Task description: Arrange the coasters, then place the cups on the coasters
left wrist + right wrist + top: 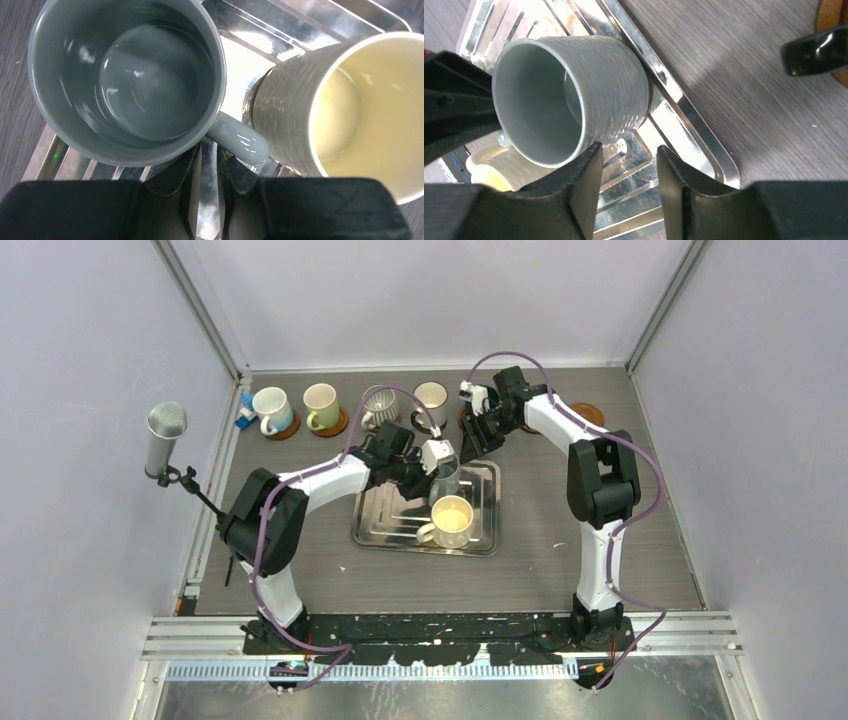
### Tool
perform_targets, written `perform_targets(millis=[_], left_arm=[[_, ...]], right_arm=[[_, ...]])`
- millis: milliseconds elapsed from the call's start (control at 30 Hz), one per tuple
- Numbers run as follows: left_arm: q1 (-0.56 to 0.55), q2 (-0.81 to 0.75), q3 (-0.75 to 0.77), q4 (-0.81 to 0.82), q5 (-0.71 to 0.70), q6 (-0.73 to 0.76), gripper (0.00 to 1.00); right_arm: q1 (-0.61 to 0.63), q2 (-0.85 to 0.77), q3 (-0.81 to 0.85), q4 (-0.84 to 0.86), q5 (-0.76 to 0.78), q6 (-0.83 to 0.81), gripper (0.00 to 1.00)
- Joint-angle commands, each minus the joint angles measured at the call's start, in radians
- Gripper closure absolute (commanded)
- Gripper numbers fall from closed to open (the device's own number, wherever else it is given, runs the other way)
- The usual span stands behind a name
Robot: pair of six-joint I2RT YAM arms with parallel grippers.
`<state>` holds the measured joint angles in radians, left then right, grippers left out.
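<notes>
A ribbed grey cup [446, 483] [125, 80] [574, 100] and a cream cup [452, 520] [360, 115] [484, 170] stand close together on the steel tray [385, 530]. My left gripper [440, 472] [211, 150] is at the grey cup's handle [240, 141]. Its fingers are drawn close together, and their tips are hidden under the handle and rim. My right gripper [478, 435] [628, 150] hangs open over the tray's far right corner [694, 135]. Nothing is between its fingers, and its left finger [584, 175] is right beside the grey cup.
Several cups stand on orange-brown coasters along the back, among them a white cup [270, 408] and a cream cup [320, 405]. A bare coaster [590, 416] lies behind the right arm. A microphone [165, 440] stands at the left edge. A dark glossy object [816, 50] sits by a coaster edge [826, 15].
</notes>
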<state>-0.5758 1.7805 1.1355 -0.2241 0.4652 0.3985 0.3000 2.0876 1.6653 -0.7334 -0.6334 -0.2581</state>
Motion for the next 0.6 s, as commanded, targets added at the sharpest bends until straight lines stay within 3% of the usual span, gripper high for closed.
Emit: perform_targets(millis=[0,233,400,567], left_arm=[[-0.004,0.011,0.045,0.115,0.003,-0.079,0.79],[-0.037,0.039,0.055,0.197,-0.040,-0.158,0.57],[-0.070,0.085,0.099,0.249,-0.137,-0.238,0.54],[-0.070,0.042,0.078,0.233,-0.153,-0.197,0.50]], right_arm=[[0.027,0.024,0.063,0.052,-0.028,0.044,0.55],[0.047,0.079,0.135,0.075,-0.034,0.089,0.56],[0.043,0.085,0.164,0.071,-0.015,0.095,0.51],[0.025,0.041,0.154,0.030,0.009,0.092,0.42]])
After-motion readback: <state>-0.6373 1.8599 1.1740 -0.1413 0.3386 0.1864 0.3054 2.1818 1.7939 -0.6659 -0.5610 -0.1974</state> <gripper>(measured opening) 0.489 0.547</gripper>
